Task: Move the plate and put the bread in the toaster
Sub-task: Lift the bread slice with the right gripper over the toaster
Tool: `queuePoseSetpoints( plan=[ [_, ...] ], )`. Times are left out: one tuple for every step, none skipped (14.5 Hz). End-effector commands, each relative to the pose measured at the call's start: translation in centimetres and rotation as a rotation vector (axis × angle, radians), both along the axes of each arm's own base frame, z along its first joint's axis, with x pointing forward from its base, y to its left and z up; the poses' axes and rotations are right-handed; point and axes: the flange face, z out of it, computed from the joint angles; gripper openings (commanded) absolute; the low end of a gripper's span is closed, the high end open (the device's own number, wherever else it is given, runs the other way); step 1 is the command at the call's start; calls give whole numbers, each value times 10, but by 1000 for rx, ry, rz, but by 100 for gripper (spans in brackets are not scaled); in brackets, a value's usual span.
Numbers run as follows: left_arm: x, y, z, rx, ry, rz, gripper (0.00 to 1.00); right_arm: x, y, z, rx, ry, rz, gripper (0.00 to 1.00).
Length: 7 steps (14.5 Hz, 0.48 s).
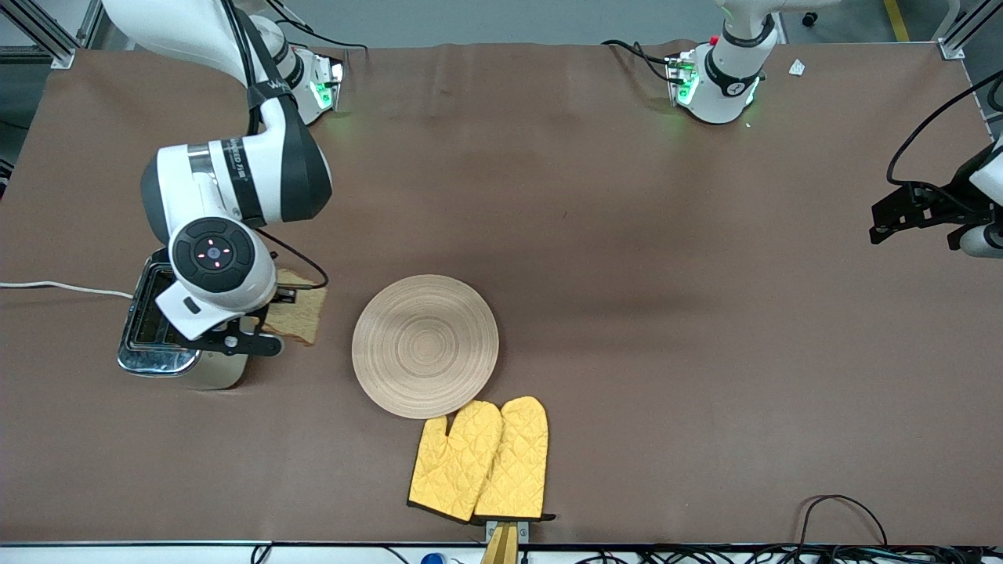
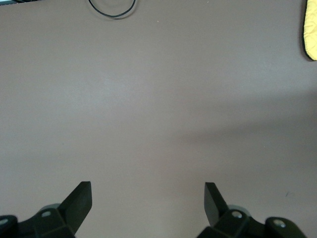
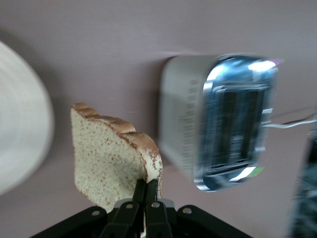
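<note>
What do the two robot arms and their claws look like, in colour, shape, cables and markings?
Both arms are glossy white with rounded segments and black joint bands. The right arm carries grey lettering, a black cable along it, and a round black end cap with small red lights. Green lights glow at both bases. The right claw has slim black fingers; the left claw has black wedge-shaped fingertips on a black mount, with a black cable looping to it.

- Front view: high above the table's near edge, facing the two arm bases, taking in the whole table [image 1: 595,235] with the toaster [image 1: 161,329] at the right arm's end.
- Right wrist view: close, looking down past the right gripper [image 3: 145,191] onto the toaster [image 3: 218,121]; shares toaster, bread [image 3: 111,158] and plate [image 3: 20,134] with the front view.
- Left wrist view: well apart from the toaster, looking down past the left gripper [image 2: 147,198] at bare table [image 2: 158,99]; shares the yellow mitt [image 2: 311,29] with the front view.
</note>
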Motion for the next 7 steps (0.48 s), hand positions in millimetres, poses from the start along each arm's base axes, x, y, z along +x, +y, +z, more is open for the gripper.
queuePoseSetpoints(
  plan=[
    [-4, -1, 4, -4, -13, 18, 100, 1, -33, 25, -89, 23, 73, 0],
    [-3, 0, 4, -5, -15, 19, 100, 1, -43, 27, -108, 45, 82, 0],
    [-4, 0, 4, -5, -13, 19, 100, 1, -53, 29, -139, 64, 79, 0],
    [-4, 0, 4, -5, -13, 19, 100, 0, -63, 32, -183, 80, 65, 0],
    [-4, 0, 6, -2, -16, 16, 100, -1, -69, 35, -231, 84, 63, 0],
    [-3, -2, 5, 1, -17, 13, 100, 1, -74, 38, -277, 77, 63, 0],
    [-3, -3, 5, 2, -17, 7, 100, 2, -78, 39, -309, 72, 62, 0]
  ],
)
